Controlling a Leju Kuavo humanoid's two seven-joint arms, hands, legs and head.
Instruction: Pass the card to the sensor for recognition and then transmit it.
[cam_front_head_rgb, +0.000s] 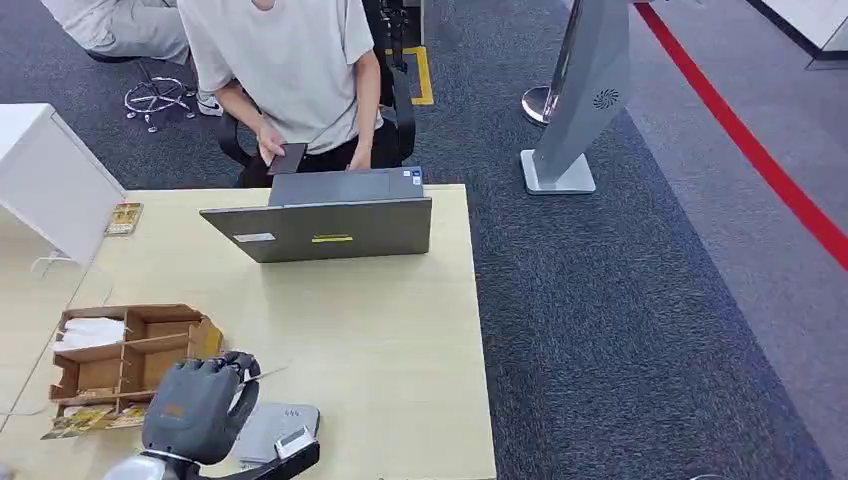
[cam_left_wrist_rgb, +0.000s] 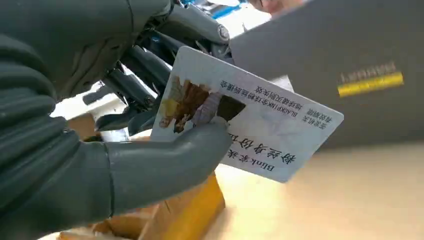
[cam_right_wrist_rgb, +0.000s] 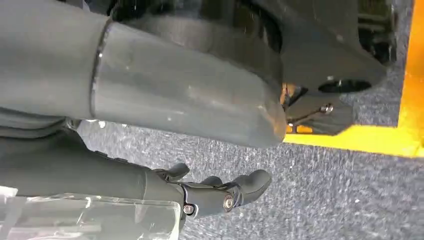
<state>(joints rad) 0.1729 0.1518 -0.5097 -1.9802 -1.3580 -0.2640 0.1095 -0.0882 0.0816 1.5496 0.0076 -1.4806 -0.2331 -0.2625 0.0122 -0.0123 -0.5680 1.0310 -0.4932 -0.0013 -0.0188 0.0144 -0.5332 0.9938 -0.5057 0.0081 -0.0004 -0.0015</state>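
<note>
A white card with a colourful picture and printed text is pinched between the thumb and fingers of my left hand. In the head view that hand hovers over the near left part of the wooden table, and the card's thin edge sticks out to its right. A flat grey sensor lies on the table just right of and below the hand. My right hand hangs over dark carpet, fingers loosely spread and holding nothing.
A grey laptop stands open at the table's far side, with a seated person behind it holding a dark flat object. A cardboard divider box sits left of my hand. A white box stands at far left.
</note>
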